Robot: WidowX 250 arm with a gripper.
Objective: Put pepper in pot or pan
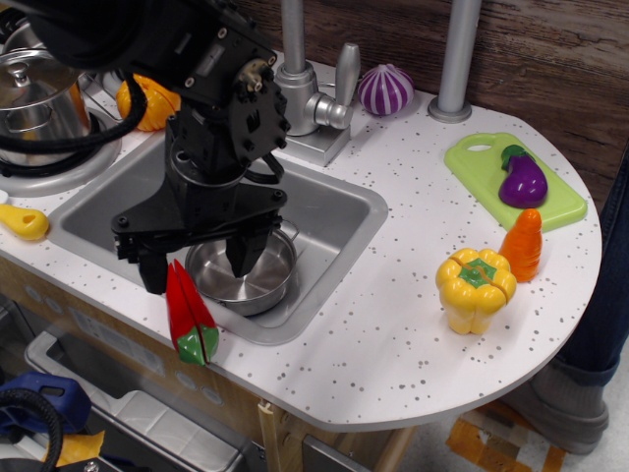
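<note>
Your pincer (197,265) hangs open over the sink (334,211) | pepper (189,315) lies on sink's front rim, touching left finger | pot (251,280) sits in sink, nothing in it | bell pepper (476,289) on table (393,344)

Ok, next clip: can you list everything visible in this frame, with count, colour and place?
red chili pepper: 1, red with green stem cap, on the sink's front edge, beside the gripper's left finger
shallow pot: 1, shiny steel, inside the sink
sink: 1, grey, set in the counter
faucet: 1, grey, behind the sink
onion: 1, purple and white, back of the counter
cutting board: 1, light green, right rear
eggplant: 1, purple, on the board
carrot: 1, orange, off the board's front edge
bell pepper: 1, yellow with green top, right front
lidded pot: 1, steel, far left
yellow piece: 1, left edge, kind unclear
gripper: 1, black, open, above the pot and chili
</note>
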